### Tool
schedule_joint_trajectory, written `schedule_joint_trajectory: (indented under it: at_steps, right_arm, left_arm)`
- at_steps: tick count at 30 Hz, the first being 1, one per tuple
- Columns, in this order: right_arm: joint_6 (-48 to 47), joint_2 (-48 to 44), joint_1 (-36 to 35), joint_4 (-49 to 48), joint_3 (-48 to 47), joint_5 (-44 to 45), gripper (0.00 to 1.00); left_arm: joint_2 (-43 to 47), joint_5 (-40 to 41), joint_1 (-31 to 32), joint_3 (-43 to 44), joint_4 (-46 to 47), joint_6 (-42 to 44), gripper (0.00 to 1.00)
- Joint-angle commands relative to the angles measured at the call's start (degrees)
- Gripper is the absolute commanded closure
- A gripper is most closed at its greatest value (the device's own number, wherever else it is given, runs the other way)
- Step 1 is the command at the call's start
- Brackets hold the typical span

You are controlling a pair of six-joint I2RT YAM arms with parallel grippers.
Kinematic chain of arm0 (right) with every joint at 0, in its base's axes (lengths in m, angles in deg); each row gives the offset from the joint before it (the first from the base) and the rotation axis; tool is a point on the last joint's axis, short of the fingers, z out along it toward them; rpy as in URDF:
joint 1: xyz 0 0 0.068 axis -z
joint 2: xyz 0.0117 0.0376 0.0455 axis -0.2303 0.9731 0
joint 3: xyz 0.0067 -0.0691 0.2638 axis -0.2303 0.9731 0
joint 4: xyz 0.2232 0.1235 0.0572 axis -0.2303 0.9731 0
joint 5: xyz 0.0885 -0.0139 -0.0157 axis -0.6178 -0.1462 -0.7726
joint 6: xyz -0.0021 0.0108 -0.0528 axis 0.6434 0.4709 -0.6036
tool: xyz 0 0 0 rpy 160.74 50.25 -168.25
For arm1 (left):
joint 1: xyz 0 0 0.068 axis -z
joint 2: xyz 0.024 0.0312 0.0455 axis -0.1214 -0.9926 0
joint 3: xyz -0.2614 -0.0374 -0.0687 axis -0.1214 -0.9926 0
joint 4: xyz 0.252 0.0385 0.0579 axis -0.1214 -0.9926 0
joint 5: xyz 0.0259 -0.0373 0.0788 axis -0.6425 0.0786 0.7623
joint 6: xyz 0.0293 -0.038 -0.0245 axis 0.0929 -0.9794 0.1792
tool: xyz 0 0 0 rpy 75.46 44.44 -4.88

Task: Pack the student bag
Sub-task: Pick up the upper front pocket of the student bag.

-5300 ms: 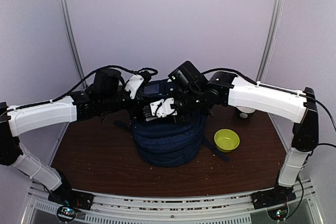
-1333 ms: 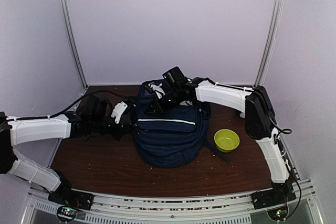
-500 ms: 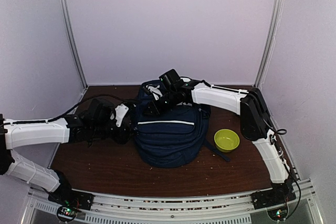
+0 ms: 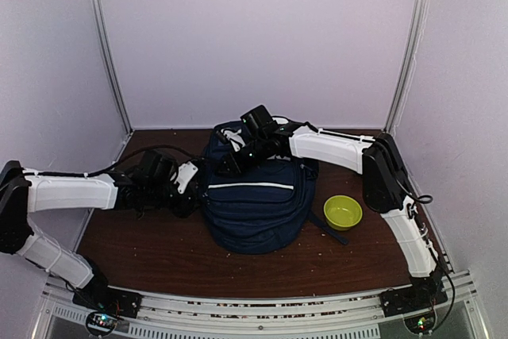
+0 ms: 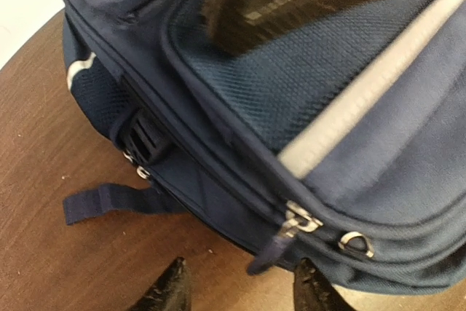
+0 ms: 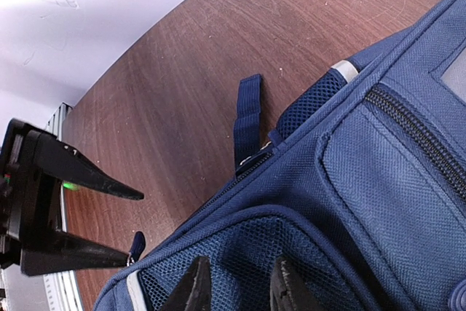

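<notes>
Pale lilac walls [image 4: 254, 37] close in a dark brown wooden table [image 4: 159, 252], and the student bag [image 4: 254, 204] sits near its middle, front pockets facing up and its white stripe [image 5: 364, 100] running across the front. A green bowl [image 4: 343, 212] stands just beside the bag on its right, apart from it.

At the bag's left side, low over the table, the left gripper [image 5: 244, 293] has its fingers spread wide apart and clamps nothing. A dark zip pull [image 5: 268, 253] hangs from the bag's edge just ahead of the gap, and a loose strap [image 5: 102, 202] lies flat on the wood nearby.

Above the top of the bag, the right gripper [image 6: 239, 289] has a narrow gap between its fingers over a mesh pocket [image 6: 240, 253] and holds nothing.
</notes>
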Motion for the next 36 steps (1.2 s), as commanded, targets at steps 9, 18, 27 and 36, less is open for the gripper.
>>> schedule_joint_trajectory:
  at_steps: [9,18,27,36]
  right_arm:
    - [0.38,2.45,0.22,2.33,1.85,0.62,0.71]
    - [0.61,2.84,0.22,2.19,2.11,0.35,0.71]
    - [0.84,3.51,0.56,2.06,2.05,1.16,0.71]
    - [2.00,3.88,1.09,2.34,1.81,3.58,0.73]
  left_arm:
    - [-7.34,-17.91,-4.76,4.53,5.55,8.41,0.67]
    - [-6.77,-20.76,-4.67,4.39,6.83,8.28,0.78]
    - [-2.09,-16.40,-2.93,3.24,0.21,3.97,0.94]
    - [2.98,-16.45,5.99,2.01,-4.64,-0.26,0.97]
